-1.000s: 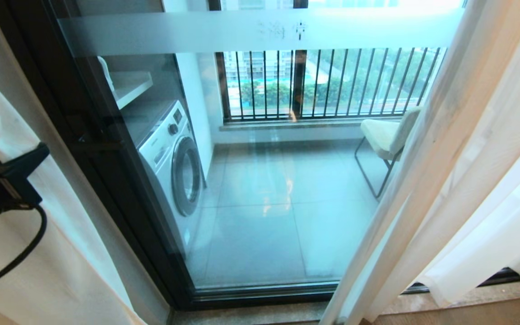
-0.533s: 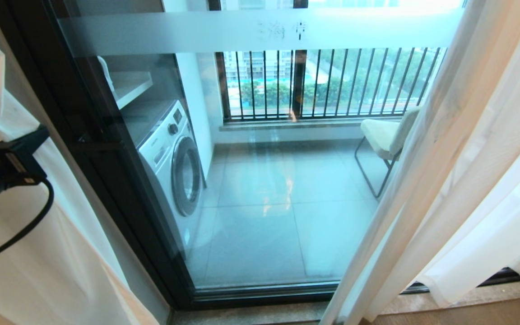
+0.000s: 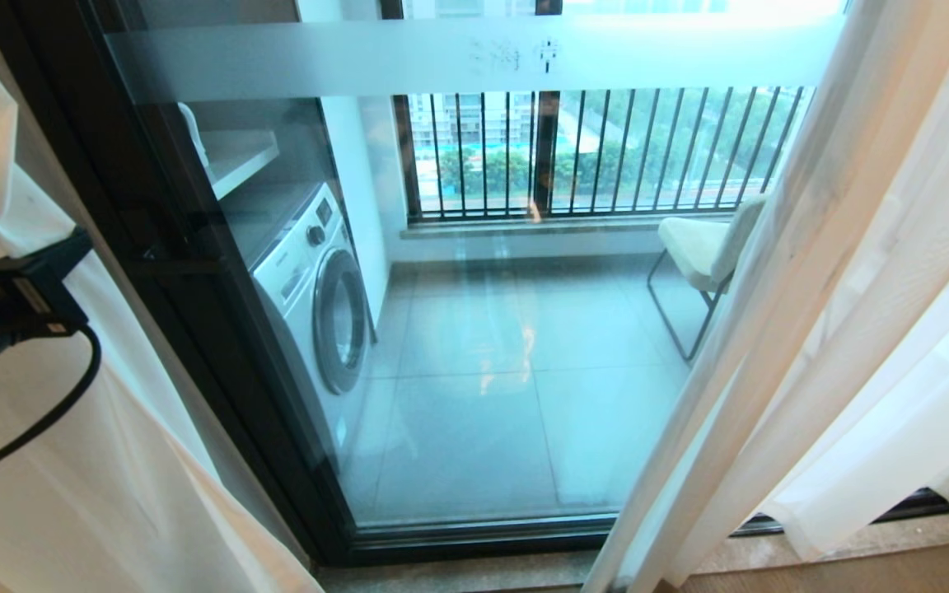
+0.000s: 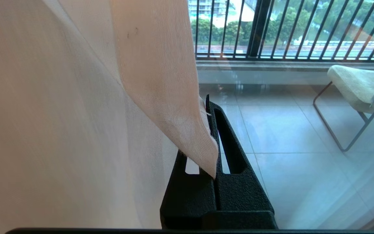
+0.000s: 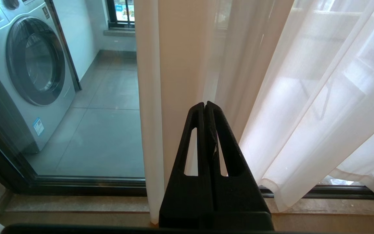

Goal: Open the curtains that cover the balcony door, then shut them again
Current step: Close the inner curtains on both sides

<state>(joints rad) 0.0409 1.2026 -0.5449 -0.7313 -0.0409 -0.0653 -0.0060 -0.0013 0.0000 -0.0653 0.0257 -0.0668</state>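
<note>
My left gripper [image 4: 211,130] was clamped on a fold of the left curtain [image 4: 76,113], fabric draped over its jaws; my right gripper [image 5: 205,107] hung shut and empty just before the right curtain [image 5: 304,113]. Beyond both, the balcony door [image 3: 483,371] stood uncovered between the parted panels, so I judged the opening done and the closing left to do.

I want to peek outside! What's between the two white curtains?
Bare glass of the balcony door, seen in the head view between the left curtain and right curtain.
</note>
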